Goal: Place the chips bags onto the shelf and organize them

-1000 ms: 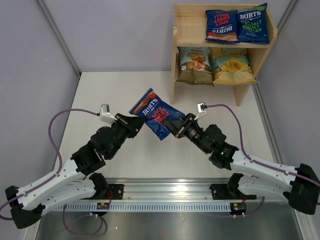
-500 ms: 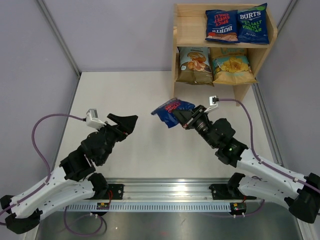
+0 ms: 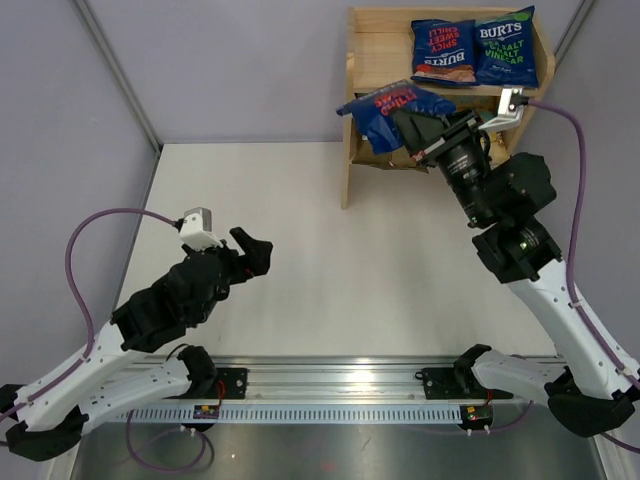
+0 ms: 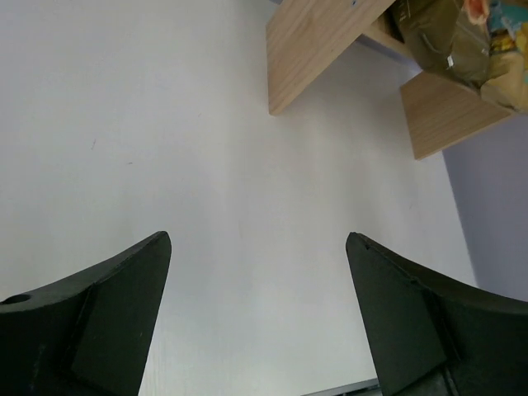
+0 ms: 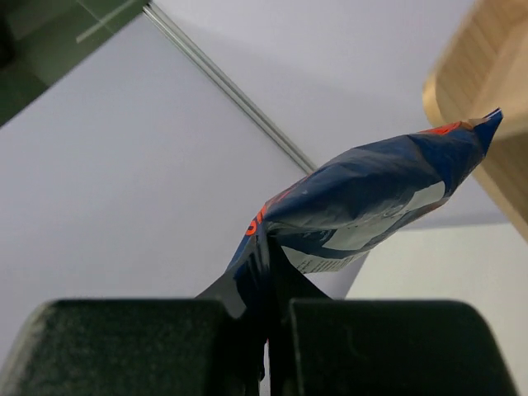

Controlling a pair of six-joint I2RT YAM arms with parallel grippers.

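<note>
My right gripper [image 3: 414, 124] is shut on one edge of a dark-blue chips bag [image 3: 388, 106] and holds it in the air in front of the shelf [image 3: 377, 45], at the left end between its two tiers. In the right wrist view the bag [image 5: 371, 198] sticks out from the shut gripper [image 5: 268, 307], with the shelf's wood [image 5: 487, 82] just beyond. Two dark-blue bags [image 3: 444, 50] [image 3: 505, 46] stand on the top tier. On the lower tier sits an olive-tan bag [image 4: 437, 37] beside a teal one [image 4: 507, 49]. My left gripper [image 3: 250, 254] [image 4: 256, 243] hangs open and empty over the table.
The shelf stands at the table's far right against the grey wall [image 3: 240, 70]. White tabletop [image 3: 300, 200] lies between the arms. A metal rail [image 3: 330, 405] runs along the near edge by the arm bases.
My left gripper opened, let go of the dark-blue bag and drew back to the left. The right arm carried the bag up and right, from mid-table to the shelf front.
</note>
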